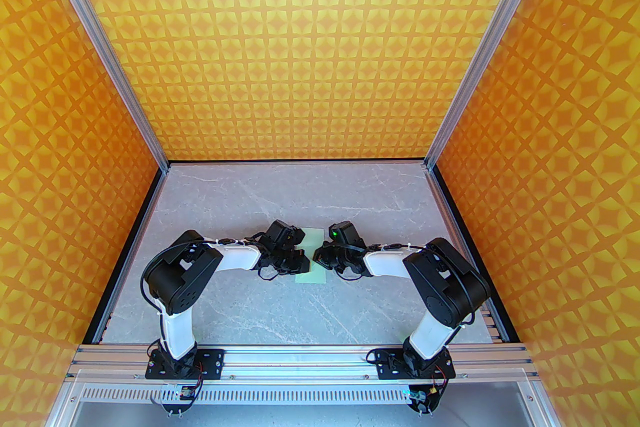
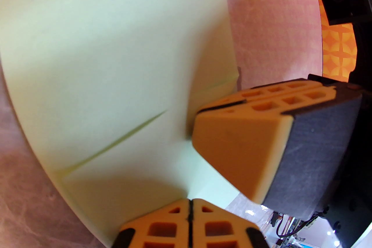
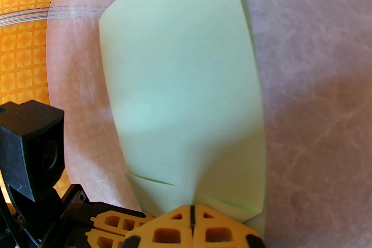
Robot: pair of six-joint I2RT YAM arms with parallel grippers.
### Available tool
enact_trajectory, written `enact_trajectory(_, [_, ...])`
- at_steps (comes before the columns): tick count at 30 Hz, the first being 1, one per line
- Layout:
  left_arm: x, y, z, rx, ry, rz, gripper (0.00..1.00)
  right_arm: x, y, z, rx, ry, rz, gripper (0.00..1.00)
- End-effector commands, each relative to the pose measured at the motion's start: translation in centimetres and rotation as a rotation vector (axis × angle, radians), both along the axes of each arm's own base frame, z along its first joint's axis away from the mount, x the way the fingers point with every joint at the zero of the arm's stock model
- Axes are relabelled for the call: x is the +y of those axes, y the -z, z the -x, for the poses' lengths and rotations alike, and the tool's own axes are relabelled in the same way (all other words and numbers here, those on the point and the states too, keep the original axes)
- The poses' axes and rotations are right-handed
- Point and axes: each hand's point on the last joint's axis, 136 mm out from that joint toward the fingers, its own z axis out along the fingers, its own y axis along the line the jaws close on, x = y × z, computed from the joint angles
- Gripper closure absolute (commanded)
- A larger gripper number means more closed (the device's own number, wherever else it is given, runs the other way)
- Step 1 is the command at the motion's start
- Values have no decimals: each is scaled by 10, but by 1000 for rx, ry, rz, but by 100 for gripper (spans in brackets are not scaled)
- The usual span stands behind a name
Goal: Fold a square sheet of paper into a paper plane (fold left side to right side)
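The square sheet of paper (image 1: 311, 277) lies on the table between the two arms as a narrow pale mint-green strip, with its layers' edges showing. In the left wrist view the paper (image 2: 101, 52) spreads out ahead of my left gripper (image 2: 190, 207), whose orange fingers are shut with their tips down on it. My right gripper (image 2: 195, 124) comes in from the right, also shut, its tip touching the sheet. In the right wrist view the paper (image 3: 180, 81) dips toward my shut right gripper (image 3: 191, 209). Whether either tip nips any paper I cannot tell. From above, the left gripper (image 1: 299, 260) and the right gripper (image 1: 320, 257) nearly meet.
The grey marble tabletop (image 1: 280, 315) is walled in by orange patterned panels (image 1: 300, 39) at the back and on both sides. An aluminium rail (image 1: 300, 357) carries both arm bases along the near edge. The right arm's black wrist camera (image 3: 32, 148) sits close to my right fingers.
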Motion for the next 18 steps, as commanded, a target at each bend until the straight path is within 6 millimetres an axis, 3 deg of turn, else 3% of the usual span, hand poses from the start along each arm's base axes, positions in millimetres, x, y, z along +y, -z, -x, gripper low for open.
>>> enact_trajectory(1, [11,12,12,28,23,-55,91,-14,26,12,77,12,100,100])
enact_trajectory(18, [48,19,57,57,66,-113,92,-19,36,12,105,21,138,100])
